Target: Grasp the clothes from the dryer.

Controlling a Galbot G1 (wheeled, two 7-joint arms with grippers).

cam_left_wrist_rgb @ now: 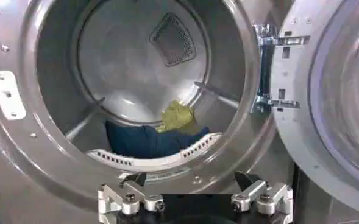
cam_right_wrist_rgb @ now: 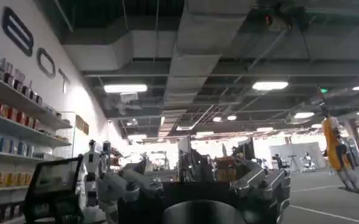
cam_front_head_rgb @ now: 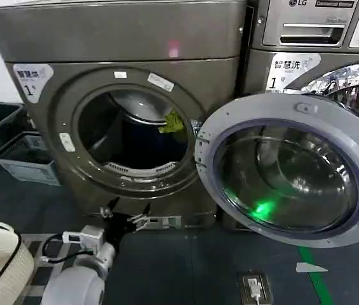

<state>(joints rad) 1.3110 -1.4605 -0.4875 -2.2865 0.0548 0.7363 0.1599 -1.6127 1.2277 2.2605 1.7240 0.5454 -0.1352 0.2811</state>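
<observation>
My left gripper (cam_left_wrist_rgb: 194, 190) hangs spread below the dryer (cam_front_head_rgb: 112, 44) mouth, with the clothes (cam_left_wrist_rgb: 177, 117) deep inside on dark fabric (cam_left_wrist_rgb: 145, 141). I could snag that fabric or clip the rim. I cannot tell my right gripper (cam_right_wrist_rgb: 200, 195) state; it faces the room.

Beyond the left gripper (cam_left_wrist_rgb: 191, 181), the lower part of the clothes (cam_left_wrist_rgb: 177, 115) is hidden behind a dark blue garment (cam_left_wrist_rgb: 149, 141), itself partly screened by the dryer (cam_left_wrist_rgb: 39, 155) rim.
</observation>
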